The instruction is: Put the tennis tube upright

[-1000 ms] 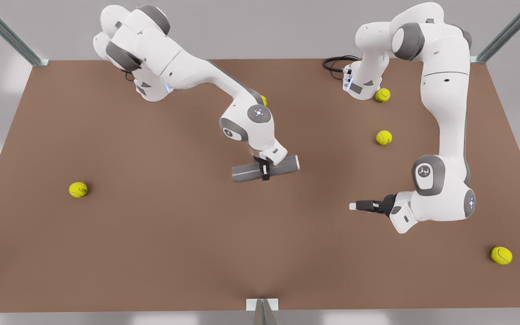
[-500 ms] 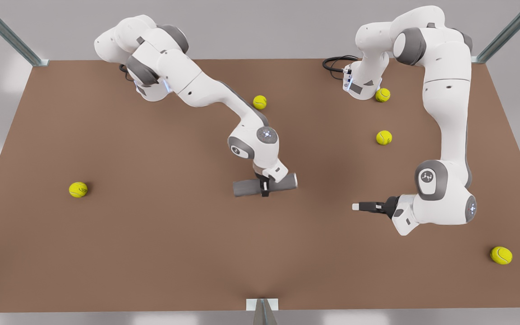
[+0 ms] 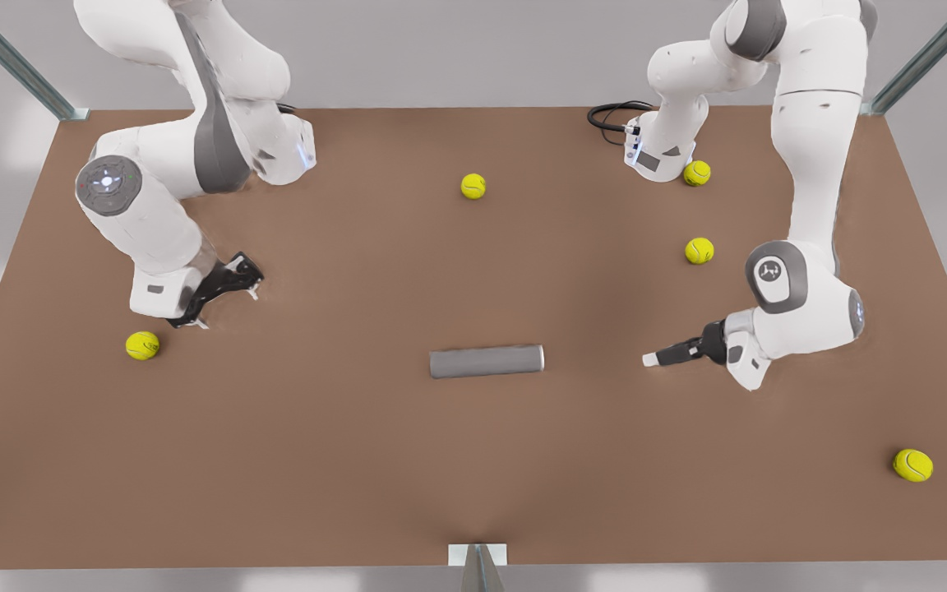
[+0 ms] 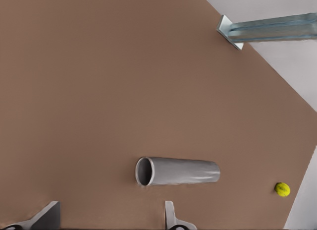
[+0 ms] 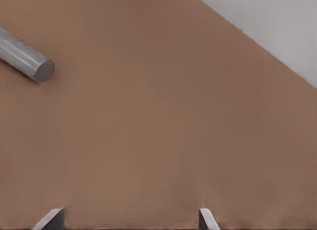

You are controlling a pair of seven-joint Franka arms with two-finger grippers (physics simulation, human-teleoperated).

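Brown table [image 3: 358,460]: I see grey walls [image 3: 473,49] around it and metal posts [image 3: 13,62] at the far corners.
Tube [image 3: 486,361]: lying flat mid-table, ends at 3 and 9 o'clock.
Left gripper [image 3: 227,308]: released, empty, well off at the tube's 9 o'clock.
Right gripper [image 3: 648,359]: released, empty, near the tube at its 3 o'clock.

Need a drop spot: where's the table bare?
Free: strip between tennis tube and table's near edge; also between tube and left hand. Crowded: front view's back right, two balls by arm base; right hand just off tube's end.
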